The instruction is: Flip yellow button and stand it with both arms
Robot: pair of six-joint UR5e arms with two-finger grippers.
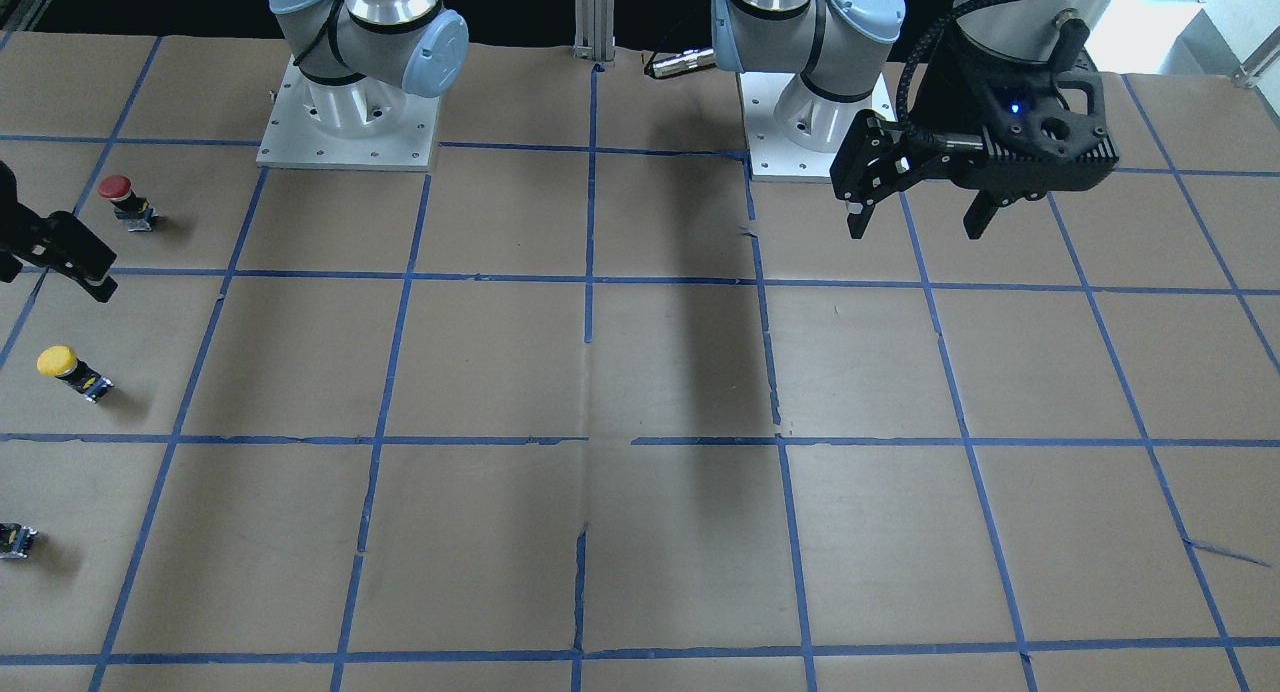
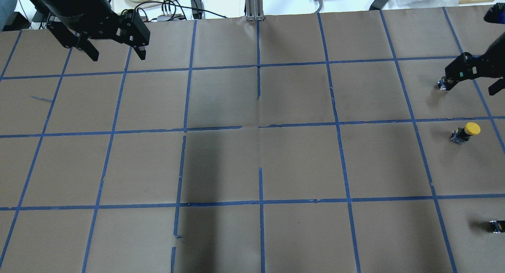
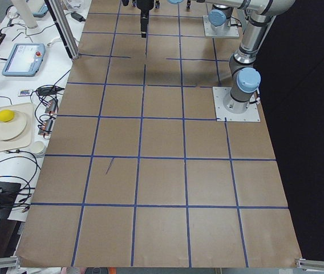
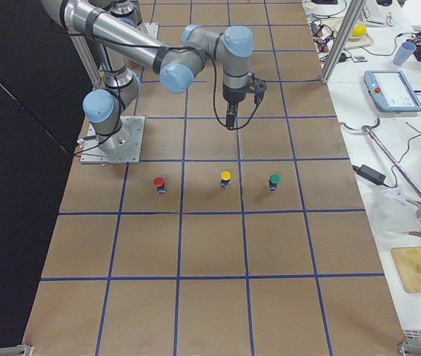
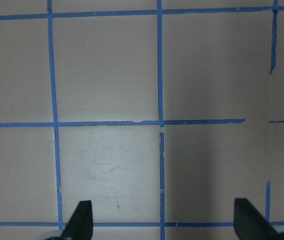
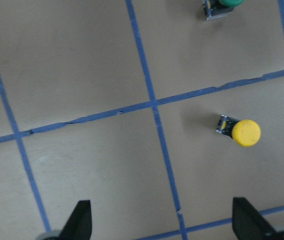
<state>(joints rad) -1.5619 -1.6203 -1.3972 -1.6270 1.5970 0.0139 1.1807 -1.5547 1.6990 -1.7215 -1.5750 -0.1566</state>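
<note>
Hovering spread and empty, left claw (image 1: pixel 915 230), its lettering (image 2: pixel 75 17) unreadable, and right claw (image 6: pixel 162 222) hang clear of the yellow button (image 1: pixel 70 370).

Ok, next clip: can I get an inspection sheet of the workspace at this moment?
Surface: brown paper table, blue tape grid, tape torn in places.
Job's things: yellow button appears upright, cap up, untouched.
Clutter: red button and green button flank it.
Grippers: left gripper open, empty, far from the buttons; right gripper open, empty, hovering near them.
Cables: black cable on left wrist; loose cables on side bench.
Surroundings: teach pendant, blue cup on bench.
</note>
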